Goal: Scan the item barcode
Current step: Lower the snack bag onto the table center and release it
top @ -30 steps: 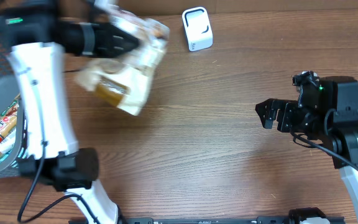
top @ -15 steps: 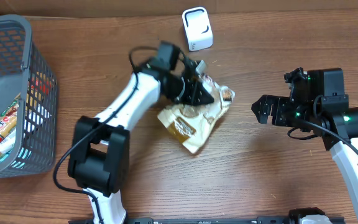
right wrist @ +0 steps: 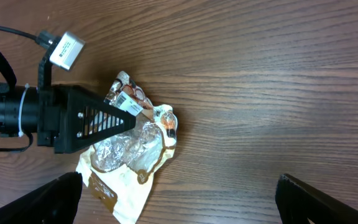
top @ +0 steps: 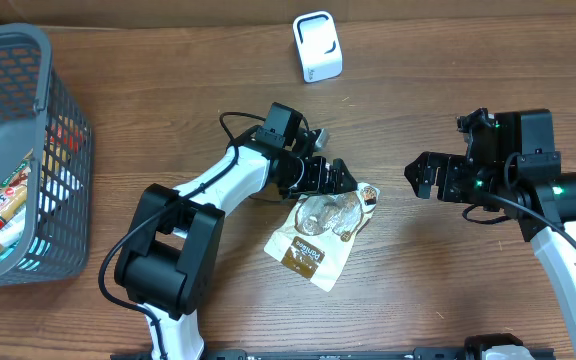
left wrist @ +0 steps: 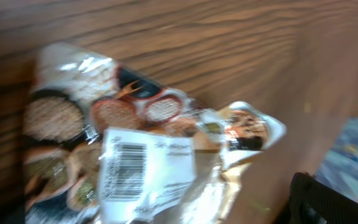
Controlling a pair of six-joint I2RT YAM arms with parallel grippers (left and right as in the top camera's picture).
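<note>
Overhead straight down, left wrist close on snack bag [left wrist: 143,163], right wrist farther, bag shared

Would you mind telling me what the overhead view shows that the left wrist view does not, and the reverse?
Only overhead: the grey basket at the left and the white scanner at the far edge. Only left wrist: the barcode label on the bag, turned towards the camera. Both: the snack bag lying on the wooden table.
</note>
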